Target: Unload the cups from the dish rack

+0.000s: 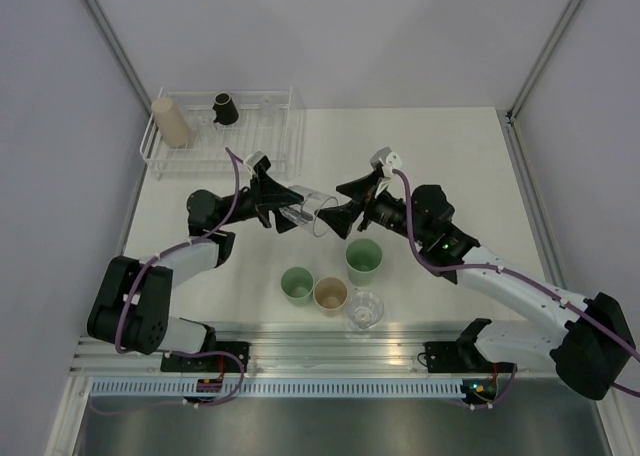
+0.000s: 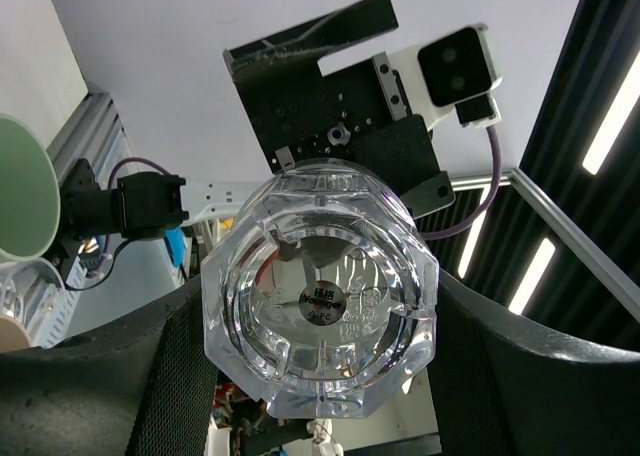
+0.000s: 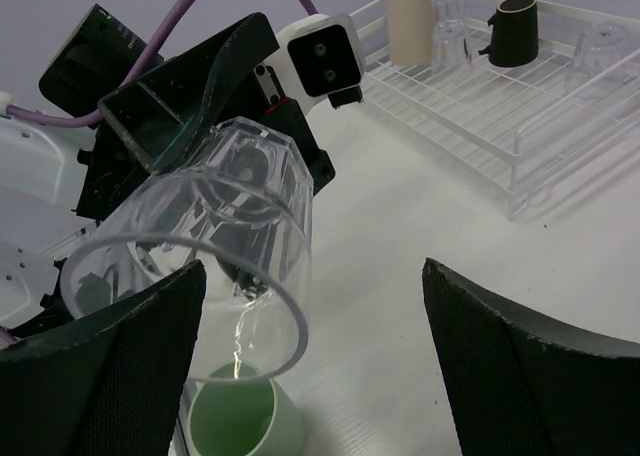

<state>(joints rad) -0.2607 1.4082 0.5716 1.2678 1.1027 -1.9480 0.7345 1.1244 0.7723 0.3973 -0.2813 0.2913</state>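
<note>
Ribbed aluminium rails [image 1: 330, 351] line the near edge of a white table [image 1: 450, 156] boxed in by pale grey walls [image 1: 350, 36]. Both arms bend inward, wrists meeting over mid-table. The left gripper [image 1: 292, 208] clasps a clear faceted tumbler [image 1: 310, 206] held sideways, its mouth toward the right gripper [image 1: 333, 204], whose jaws gape wide and empty. At the far left, the white wire dish rack [image 1: 290, 136] holds a tan cup [image 1: 172, 122] and a black cup [image 1: 226, 109].
</note>
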